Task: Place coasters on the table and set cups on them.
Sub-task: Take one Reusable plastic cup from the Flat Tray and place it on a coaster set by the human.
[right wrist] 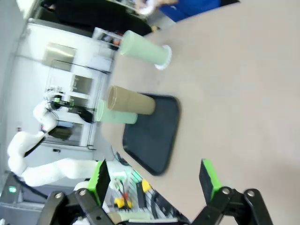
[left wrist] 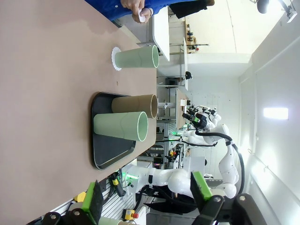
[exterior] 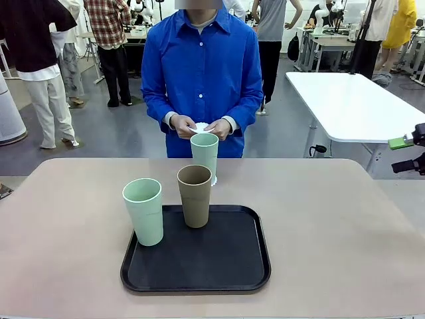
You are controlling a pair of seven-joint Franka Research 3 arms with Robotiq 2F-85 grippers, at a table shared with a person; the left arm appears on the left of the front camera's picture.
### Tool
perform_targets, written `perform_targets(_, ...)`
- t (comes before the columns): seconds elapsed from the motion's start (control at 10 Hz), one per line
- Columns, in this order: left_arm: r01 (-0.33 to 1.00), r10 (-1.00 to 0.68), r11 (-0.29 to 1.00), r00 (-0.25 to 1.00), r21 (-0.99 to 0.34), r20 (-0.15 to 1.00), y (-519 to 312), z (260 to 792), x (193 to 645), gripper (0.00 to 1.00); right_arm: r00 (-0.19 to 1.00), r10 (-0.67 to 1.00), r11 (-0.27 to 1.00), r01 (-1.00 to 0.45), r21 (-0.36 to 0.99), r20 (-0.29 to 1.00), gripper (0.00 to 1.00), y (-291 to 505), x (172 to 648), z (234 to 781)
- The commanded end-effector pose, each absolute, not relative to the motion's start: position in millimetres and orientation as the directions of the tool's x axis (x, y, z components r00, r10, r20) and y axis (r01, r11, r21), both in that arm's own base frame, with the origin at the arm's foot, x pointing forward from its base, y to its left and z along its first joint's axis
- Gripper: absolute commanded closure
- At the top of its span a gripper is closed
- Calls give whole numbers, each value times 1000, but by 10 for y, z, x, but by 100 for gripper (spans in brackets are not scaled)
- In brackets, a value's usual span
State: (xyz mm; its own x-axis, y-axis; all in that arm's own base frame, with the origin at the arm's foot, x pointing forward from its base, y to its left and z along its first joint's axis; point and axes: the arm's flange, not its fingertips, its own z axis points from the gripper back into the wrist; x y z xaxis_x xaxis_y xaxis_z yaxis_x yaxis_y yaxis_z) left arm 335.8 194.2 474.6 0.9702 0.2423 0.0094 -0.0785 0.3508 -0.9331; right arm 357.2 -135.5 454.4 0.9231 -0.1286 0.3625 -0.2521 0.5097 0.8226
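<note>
Left gripper (left wrist: 147,194) released, green pads spread wide, nothing between the jaws. Held off the table (left wrist: 47,70), wrist rolled so the tabletop stands on edge.

Well ahead of those jaws: the black tray (left wrist: 105,157), with the near mint cup (left wrist: 121,125) and the brown cup (left wrist: 133,105) upright on it, side by side. Farther off, past the tray: the far mint cup (left wrist: 136,58), standing on a coaster (left wrist: 114,58) on bare table. Beyond that, the person's hands (left wrist: 133,9), pinching white paper (left wrist: 141,17).

Right gripper (right wrist: 154,180) likewise slack and empty, jaws wide. Hanging beside the table's right edge in the front view. Same tray and cups well ahead of its jaws, none touched.
</note>
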Motion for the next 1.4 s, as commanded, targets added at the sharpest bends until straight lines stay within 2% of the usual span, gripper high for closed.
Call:
perform_targets(0.0, -74, 244, 341, 970, -937, 12, 1943, 4762, 3342, 0, 909, -108, 359, -341, 869, 402, 0, -1219, 3755, 4306)
perform_targets(0.3, -74, 244, 341, 970, -937, 12, 1943, 4762, 3342, 0, 947, -35, 321, -292, 901, 319, 0, -1036, 4042, 4080)
perform_targets(0.7, -74, 244, 341, 970, -937, 12, 1943, 4762, 3342, 0, 958, 4, 386, -267, 883, 288, 0, -996, 4023, 4201)
perform_targets(0.8, -74, 244, 341, 970, -937, 12, 1943, 4762, 3342, 0, 959, 45, 477, -267, 837, 280, 0, -924, 4028, 4212)
perform_targets(0.9, -74, 244, 341, 970, -937, 12, 1943, 4762, 3342, 0, 951, -4, 371, -285, 884, 309, 0, -981, 4062, 4119)
perform_targets(1.2, -74, 244, 341, 970, -937, 12, 1943, 4762, 3342, 0, 952, 17, 404, -285, 869, 304, 0, -991, 4057, 4153)
perform_targets(1.3, -74, 244, 341, 970, -937, 12, 1943, 4762, 3342, 0, 973, 15, 268, -225, 937, 229, 0, -1058, 4140, 4262)
